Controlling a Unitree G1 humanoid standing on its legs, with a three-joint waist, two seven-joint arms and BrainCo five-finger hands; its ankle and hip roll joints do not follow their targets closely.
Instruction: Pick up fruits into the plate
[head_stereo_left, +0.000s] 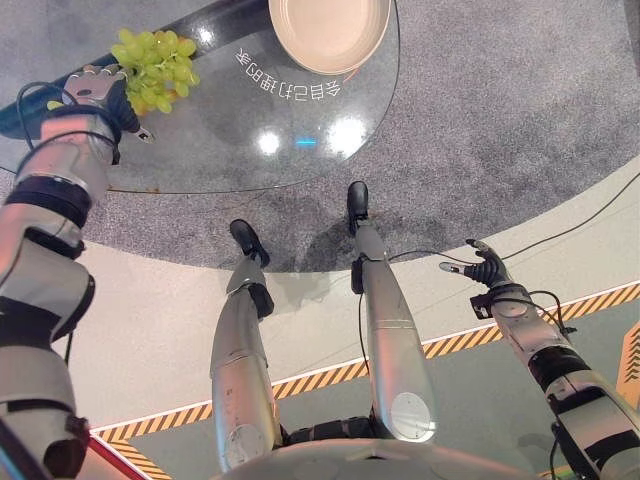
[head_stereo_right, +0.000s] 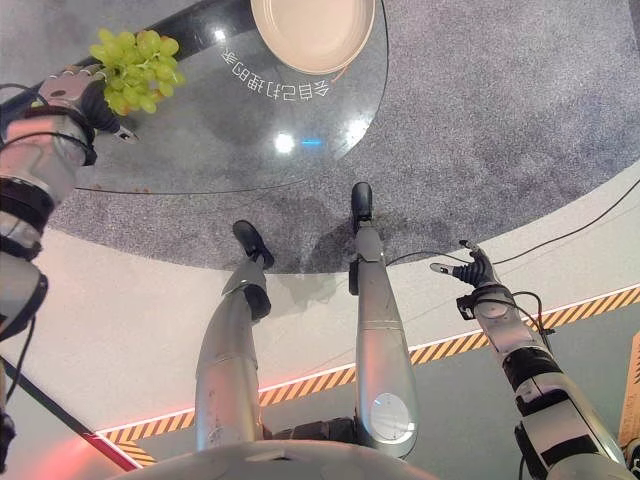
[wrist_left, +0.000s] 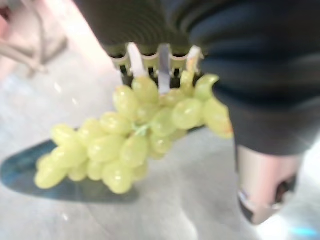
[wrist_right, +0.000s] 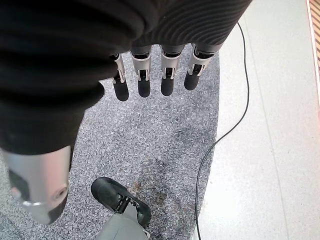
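Observation:
A bunch of green grapes hangs just above the round glass table at its left side, and my left hand is open at its upper end. In the left wrist view the grapes are at my straight, open fingers over the glass. A beige plate stands at the table's far edge, to the right of the grapes. My right hand hangs low at the right beside the table, open, with nothing in it; its straight fingers point at the carpet.
The glass table has white lettering near the plate. Grey carpet lies under and around it. A pale floor band with a yellow-and-black striped line runs below my right hand.

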